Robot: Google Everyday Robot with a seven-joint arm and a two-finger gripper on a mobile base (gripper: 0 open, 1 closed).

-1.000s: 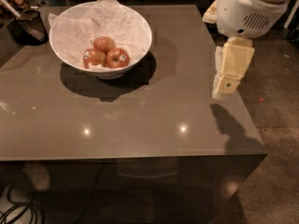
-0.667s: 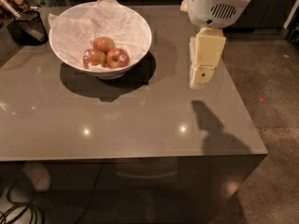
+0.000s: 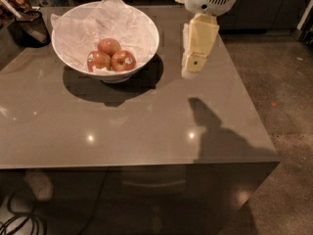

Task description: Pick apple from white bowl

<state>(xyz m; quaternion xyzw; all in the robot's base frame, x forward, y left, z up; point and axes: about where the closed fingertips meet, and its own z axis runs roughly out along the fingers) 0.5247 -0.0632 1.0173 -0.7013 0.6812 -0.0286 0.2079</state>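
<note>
Cream tool (image 3: 190,70) hangs over the table (image 3: 122,129), clear of the white bowl (image 3: 145,53) and apple (image 3: 123,61); how open, I cannot tell.

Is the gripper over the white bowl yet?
No, the gripper hangs above the table beside the white bowl, not over it.

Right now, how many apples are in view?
3, in the white bowl: stickered apple front right, second apple front left, third apple behind. Its paper may hide more. The gripper hangs right of it.
</note>
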